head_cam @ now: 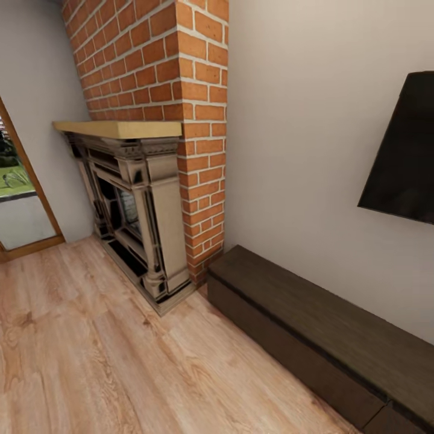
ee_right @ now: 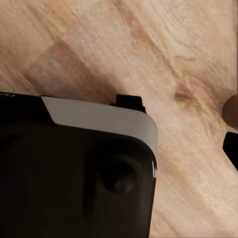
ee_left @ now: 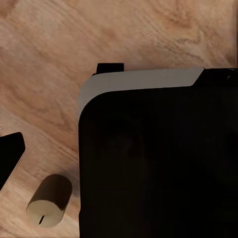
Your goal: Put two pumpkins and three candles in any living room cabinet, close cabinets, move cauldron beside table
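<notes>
The long, low dark brown cabinet (head_cam: 325,328) runs along the white wall at the right of the head view, and the fronts I can see are closed. In the left wrist view one beige-grey candle (ee_left: 49,198) with a small dark wick rests on the wooden floor, close beside my black, grey-edged base (ee_left: 158,163). A dark fingertip (ee_left: 10,156) of my left gripper shows at the edge, apart from the candle. A dark fingertip (ee_right: 232,148) of my right gripper shows over bare floor. The pumpkins, the cauldron and the table are out of view.
An ornate beige-and-black fireplace (head_cam: 135,211) with a pale mantel stands under a red brick chimney (head_cam: 181,66), left of the cabinet. A dark TV (head_cam: 404,157) hangs above the cabinet. A glass door (head_cam: 18,199) is at the far left. Wooden floor (head_cam: 90,355) lies in front.
</notes>
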Tool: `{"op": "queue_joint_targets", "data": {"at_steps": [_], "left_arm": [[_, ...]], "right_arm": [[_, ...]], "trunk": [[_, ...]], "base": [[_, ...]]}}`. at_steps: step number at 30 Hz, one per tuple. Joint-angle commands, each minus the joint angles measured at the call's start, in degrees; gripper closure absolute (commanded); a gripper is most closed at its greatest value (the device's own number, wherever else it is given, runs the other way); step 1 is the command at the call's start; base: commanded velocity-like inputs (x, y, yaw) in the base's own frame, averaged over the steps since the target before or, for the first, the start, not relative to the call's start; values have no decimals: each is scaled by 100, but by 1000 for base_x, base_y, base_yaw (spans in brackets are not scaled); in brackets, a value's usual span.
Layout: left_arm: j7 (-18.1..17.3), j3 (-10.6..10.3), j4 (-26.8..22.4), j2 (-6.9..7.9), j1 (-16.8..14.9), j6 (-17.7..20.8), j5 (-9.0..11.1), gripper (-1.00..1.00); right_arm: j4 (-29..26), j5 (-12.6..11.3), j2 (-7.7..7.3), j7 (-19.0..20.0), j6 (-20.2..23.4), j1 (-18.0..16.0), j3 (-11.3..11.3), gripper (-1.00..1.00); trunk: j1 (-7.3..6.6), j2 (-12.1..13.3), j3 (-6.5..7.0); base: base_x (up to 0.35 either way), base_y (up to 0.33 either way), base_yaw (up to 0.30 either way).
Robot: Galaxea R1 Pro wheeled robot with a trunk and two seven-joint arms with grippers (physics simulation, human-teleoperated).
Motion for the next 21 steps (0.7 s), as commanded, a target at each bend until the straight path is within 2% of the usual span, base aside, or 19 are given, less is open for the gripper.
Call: {"op": "queue_joint_targets", "data": {"at_steps": [1, 10, 17, 21], "left_arm": [[-3, -5, 0, 0, 0, 0, -13, -100], [-9, -26, 3, 0, 1, 0, -30, -100], [-9, -27, 3, 0, 4, 0, -30, -100], [-9, -27, 3, -6, 2, 0, -30, -100]], "right_arm": [[0, 1, 0, 2, 0, 0, 0, -100], [0, -2, 2, -4, 7, 0, 0, -100], [0, -1, 24, -5, 15, 0, 0, -100], [0, -4, 19, -5, 10, 0, 0, -100]], "trunk": [[0, 0, 6], [0, 0, 41], [0, 0, 11], [0, 0, -25]], "base": [[133, 0, -259], [307, 0, -244], [316, 0, -32], [164, 0, -2]]}}
